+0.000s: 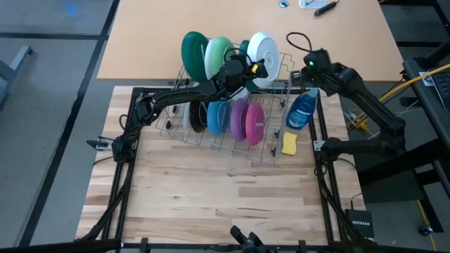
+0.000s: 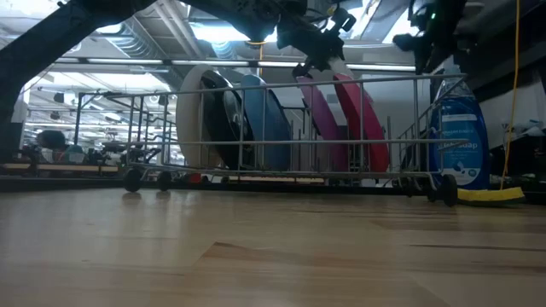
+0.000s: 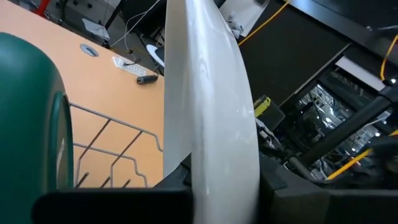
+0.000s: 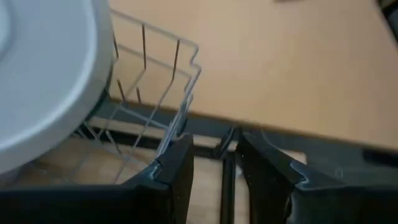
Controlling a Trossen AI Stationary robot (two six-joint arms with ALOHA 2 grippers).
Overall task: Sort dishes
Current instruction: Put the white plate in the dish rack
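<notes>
A wire rack (image 1: 211, 135) holds the dishes on edge. The far row has a dark green plate (image 1: 193, 50), a light green plate (image 1: 219, 56) and a white plate (image 1: 264, 49). The near row has a black-and-white dish (image 1: 197, 116), a blue one (image 1: 218, 117), a purple one (image 1: 239, 118) and a pink one (image 1: 254, 123). My left gripper (image 1: 244, 70) reaches in from the left and is shut on the white plate (image 3: 211, 93). My right gripper (image 4: 214, 168) hangs open over the rack's far right corner, touching nothing. My left gripper pinches the white plate's rim (image 3: 214, 168) between its two fingers (image 3: 124, 205), one on each face. The fingers lie level and come from the table's left. The plate stands upright on edge; whether its lower rim rests in the rack is hidden.
A blue soap bottle (image 1: 301, 112) stands at the rack's right end, with a yellow sponge (image 1: 289, 143) on the table in front of it. Bare wood lies toward the near edge (image 1: 225, 204). A tan tabletop (image 1: 155, 42) lies behind the rack.
</notes>
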